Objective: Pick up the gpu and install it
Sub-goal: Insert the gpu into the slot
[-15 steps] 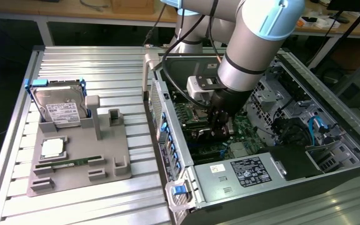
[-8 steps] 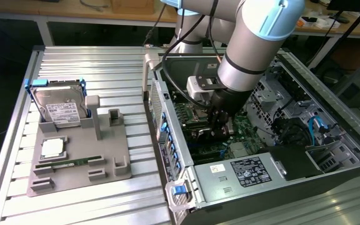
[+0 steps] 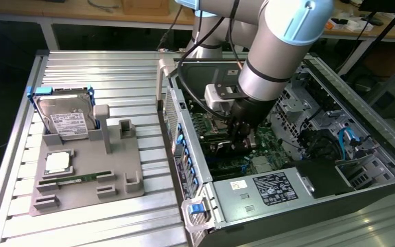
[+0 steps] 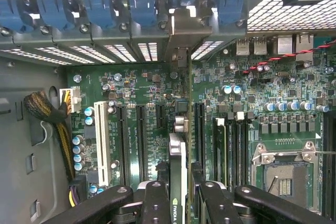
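My gripper reaches down into the open computer case, over the motherboard. In the wrist view the gripper is shut on the gpu, a thin dark card seen edge-on between the two black fingers. The card stands upright over the motherboard, in line with a long black slot. Its silver bracket sits at the case's rear slot openings, between the blue clips. Whether the card's edge sits in the slot I cannot tell.
Beside the case, on the exterior view's left, a grey fixture holds a hard drive, a processor chip and a green memory stick. Inside the case are a white slot, a processor socket, a cable bundle and a power supply.
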Tool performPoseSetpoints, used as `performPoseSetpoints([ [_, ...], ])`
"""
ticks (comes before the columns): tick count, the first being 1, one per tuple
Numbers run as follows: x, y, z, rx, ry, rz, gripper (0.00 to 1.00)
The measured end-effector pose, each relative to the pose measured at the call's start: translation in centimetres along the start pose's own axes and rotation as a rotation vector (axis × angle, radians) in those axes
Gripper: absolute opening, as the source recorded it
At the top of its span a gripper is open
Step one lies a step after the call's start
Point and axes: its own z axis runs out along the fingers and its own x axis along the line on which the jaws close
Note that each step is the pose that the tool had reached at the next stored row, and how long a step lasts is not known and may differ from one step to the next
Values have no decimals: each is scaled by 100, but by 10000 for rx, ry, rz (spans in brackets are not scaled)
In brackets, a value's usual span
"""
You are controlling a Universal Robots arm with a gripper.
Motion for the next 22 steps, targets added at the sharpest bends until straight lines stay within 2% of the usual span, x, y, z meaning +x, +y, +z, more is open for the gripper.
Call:
performPoseSetpoints([
  [13, 1, 3, 39, 1, -8, 0, 27],
  [16, -2, 1, 12, 12, -26, -1, 27],
  [18, -1, 3, -21, 4, -9, -1, 27],
  [22, -1, 3, -25, 3, -9, 0, 27],
])
